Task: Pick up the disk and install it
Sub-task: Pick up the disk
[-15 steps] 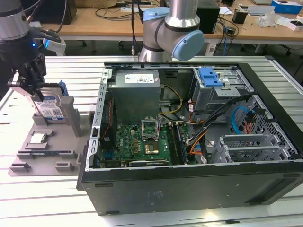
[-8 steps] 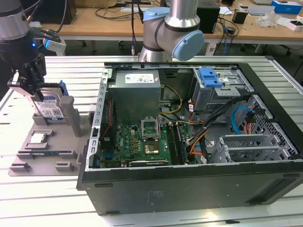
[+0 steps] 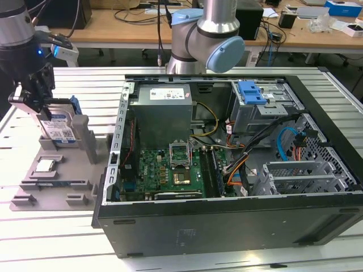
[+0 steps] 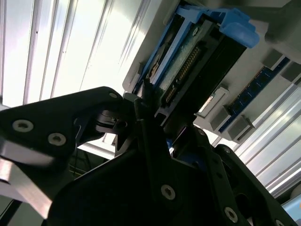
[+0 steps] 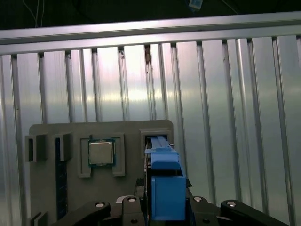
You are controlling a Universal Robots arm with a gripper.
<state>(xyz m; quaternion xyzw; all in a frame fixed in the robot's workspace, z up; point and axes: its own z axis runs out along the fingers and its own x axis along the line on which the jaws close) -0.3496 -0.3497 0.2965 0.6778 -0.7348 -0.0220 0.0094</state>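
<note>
Your gripper (image 3: 34, 105) is at the exterior view's far left, down on the top edge of the disk (image 3: 59, 130). You can't tell from any view whether it is clamped on the disk or just set around it.

The disk stands upright on edge in a slot of the grey fixture tray (image 3: 85, 170), label side facing the exterior camera and blue rail frame showing along its top and side. It sits in the tray, not in the case.

In the first wrist view the disk's blue rail (image 5: 164, 174) runs straight out from the gripper (image 5: 165, 209), over the tray (image 5: 131, 129). In the second wrist view the gripper (image 4: 162, 125) is right against the disk (image 4: 188, 61), whose connector edge and blue frame show.

The CPU chip (image 3: 45, 165) lies flat in its own square pocket of the tray, just beside the disk slot; in the first wrist view the chip (image 5: 101, 152) is next to the blue rail. A memory stick (image 3: 57, 184) sits in a narrow slot near the tray's front.

The open computer case (image 3: 227, 226) lies on its side at the exterior view's right, well apart from the disk. Inside are the motherboard (image 3: 164, 167), the power supply (image 3: 161, 110), and a bare blue bracket (image 3: 252, 92) on the metal cage (image 3: 266, 116). Everything rests on the slatted aluminium table (image 3: 51, 238).
</note>
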